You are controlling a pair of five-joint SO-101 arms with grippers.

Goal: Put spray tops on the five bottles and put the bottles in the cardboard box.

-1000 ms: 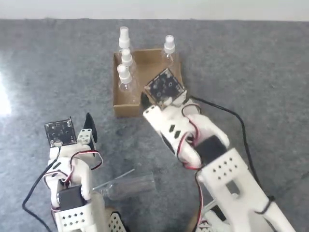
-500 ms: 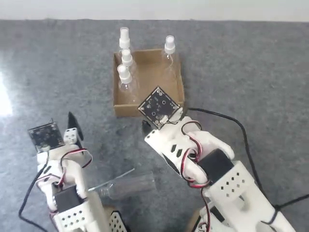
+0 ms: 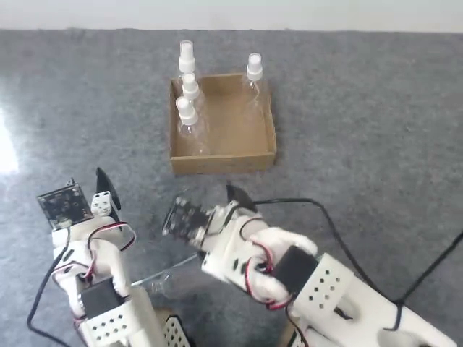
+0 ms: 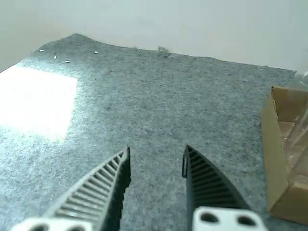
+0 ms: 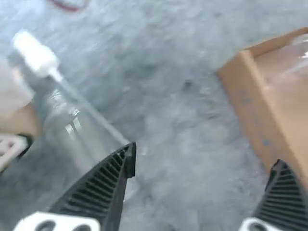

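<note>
Bottle [image 5: 65, 118] lying loose looks next: right end effector [image 5: 204, 159], spread and empty, has swung toward it from the cardboard box [image 3: 223, 162].

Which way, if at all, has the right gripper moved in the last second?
Yes. In the high view the right gripper has drawn back from the cardboard box toward the bottle lying nearer the arms' bases.

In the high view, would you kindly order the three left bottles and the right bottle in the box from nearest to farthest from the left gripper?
1. Front-left bottle, nearest the left gripper.
2. Middle-left bottle, behind it.
3. Back-left bottle, at the rear.
4. Right bottle, far right corner.
</note>
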